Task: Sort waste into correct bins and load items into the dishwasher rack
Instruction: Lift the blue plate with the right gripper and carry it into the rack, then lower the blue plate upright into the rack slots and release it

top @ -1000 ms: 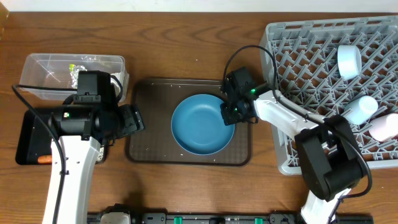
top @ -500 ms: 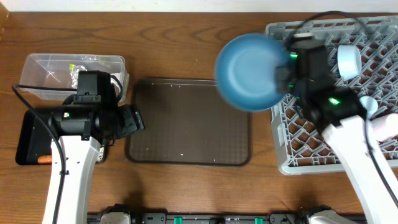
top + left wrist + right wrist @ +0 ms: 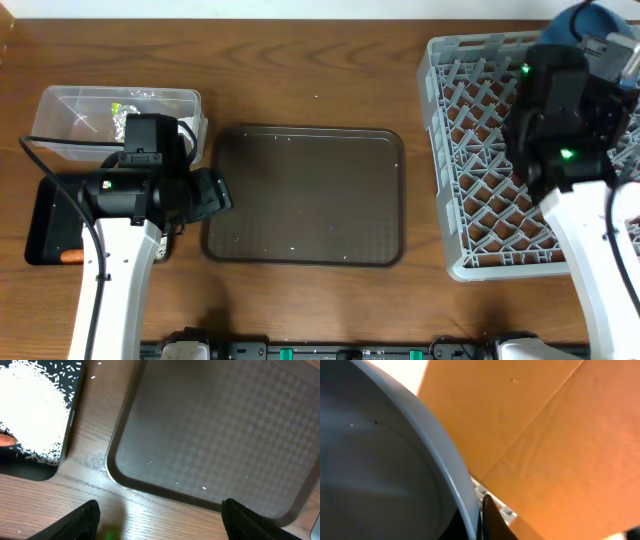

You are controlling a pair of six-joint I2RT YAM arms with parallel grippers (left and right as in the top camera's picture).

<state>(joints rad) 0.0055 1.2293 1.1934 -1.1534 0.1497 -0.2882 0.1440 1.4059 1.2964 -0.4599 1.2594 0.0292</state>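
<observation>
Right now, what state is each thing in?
Grey rack: visible cells empty.
Dark-blue bowl: raised over the rack's far corner.
Right gripper: shut on the bowl's rim.
Left gripper: open, empty.
Brown serving tray: bare except stray grains.
Black tray: holds rice, carrot.
Clear tub: holds scraps.

Buried under the right arm (image 3: 560, 120) at the upper right of the overhead view: part of the blue bowl (image 3: 585, 10), a broad piece of its side still showing, with the rack (image 3: 470, 150) below sliced off by the right edge. Masked by the left arm (image 3: 130, 195) at the left: much of the black tray (image 3: 45, 225) and all but an orange tip of the carrot (image 3: 72, 257). Cropped at the upper left of the left wrist view, the rice (image 3: 30, 410); blurred and cut off across the left of the right wrist view, the same bowl.
</observation>
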